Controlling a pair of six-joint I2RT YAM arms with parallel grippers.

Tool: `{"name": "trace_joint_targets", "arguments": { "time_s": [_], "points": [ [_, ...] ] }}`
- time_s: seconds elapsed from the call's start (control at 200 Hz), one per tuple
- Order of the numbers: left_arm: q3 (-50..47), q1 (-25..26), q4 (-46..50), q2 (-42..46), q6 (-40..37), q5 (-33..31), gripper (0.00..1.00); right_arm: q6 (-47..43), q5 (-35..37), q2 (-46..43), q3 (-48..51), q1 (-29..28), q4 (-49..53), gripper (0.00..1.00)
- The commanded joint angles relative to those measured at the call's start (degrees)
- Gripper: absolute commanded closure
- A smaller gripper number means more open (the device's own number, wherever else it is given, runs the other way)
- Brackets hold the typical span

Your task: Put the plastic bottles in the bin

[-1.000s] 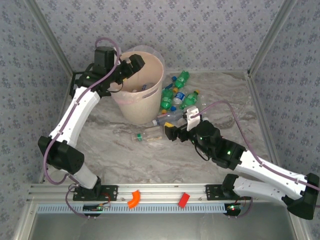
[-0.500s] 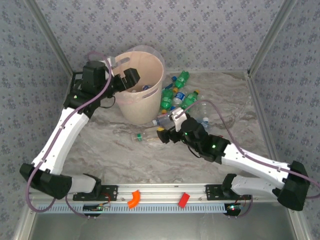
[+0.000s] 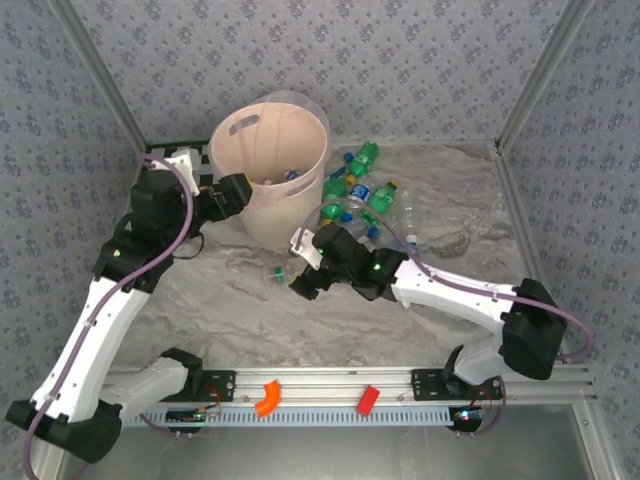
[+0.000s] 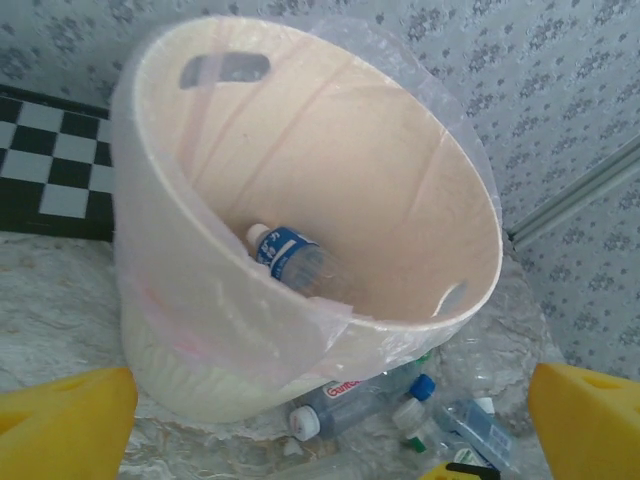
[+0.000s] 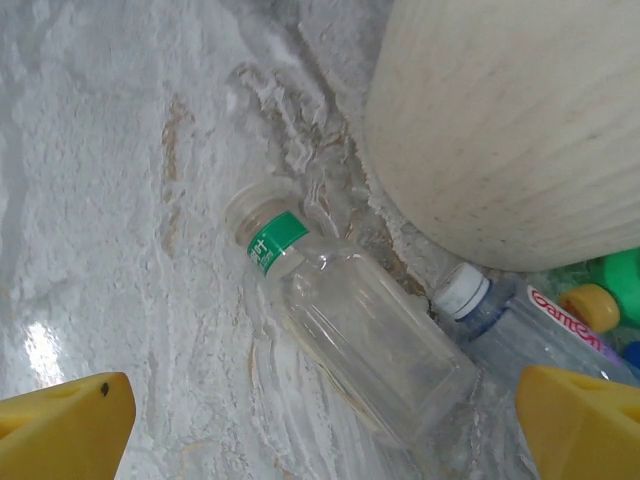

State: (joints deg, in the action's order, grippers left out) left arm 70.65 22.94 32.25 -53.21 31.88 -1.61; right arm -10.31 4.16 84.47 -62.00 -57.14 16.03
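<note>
Grippers both spread wide, holding nothing

One clear bottle with a blue label (image 4: 295, 262) lies at the bottom of the bin (image 3: 268, 215), which stands upright toward the far left of the desk (image 3: 220, 300). A huddle of green bottles (image 3: 352, 186) lies against the bin's right side. Near its foot a clear bottle with a green band (image 5: 360, 340) lies on its side on the desk, and a white-capped bottle (image 5: 497, 312) lies just beside it, close to the bin wall. The right gripper (image 3: 299, 268) hangs over the green-banded bottle, fingers far apart to either side, touching nothing. The left gripper (image 3: 235, 192) sits by the bin's left side, likewise spread to its widest and empty.
</note>
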Motion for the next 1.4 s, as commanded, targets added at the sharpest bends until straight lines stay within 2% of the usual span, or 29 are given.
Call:
{"name": "trace_joint_targets", "arguments": {
  "time_s": [0.0, 0.215, 0.4, 0.605, 0.825, 1.394],
  "points": [
    [-0.99, 0.11, 1.65, 3.03, -2.47, -4.20, 0.00, -5.10, -2.35, 3.51, -2.96, 0.32, 4.52, 0.00],
    [-1.74, 0.07, 3.57, 7.64, -3.31, -8.40, 0.00, -7.23, -1.20, 10.47, -5.80, 1.43, 4.81, 0.01],
    [-2.26, 0.09, 3.69, 9.72, -4.10, -8.92, 0.00, -8.70, 0.31, 14.59, -9.07, 2.02, 3.57, 0.01],
    [-1.93, 0.08, 4.22, 9.47, -4.63, -8.46, 0.00, -8.06, -4.42, 18.24, -10.99, 4.85, 3.34, 0.01],
    [-1.66, 0.07, 4.21, 9.25, -5.12, -8.39, 0.00, -8.94, -5.05, 22.28, -12.18, 5.73, 4.00, 0.00],
    [-2.03, 0.05, 2.90, 8.41, -4.72, -7.84, 0.00, -5.89, -4.17, 19.00, -8.05, 1.19, 4.60, 0.08]
  ]
}}
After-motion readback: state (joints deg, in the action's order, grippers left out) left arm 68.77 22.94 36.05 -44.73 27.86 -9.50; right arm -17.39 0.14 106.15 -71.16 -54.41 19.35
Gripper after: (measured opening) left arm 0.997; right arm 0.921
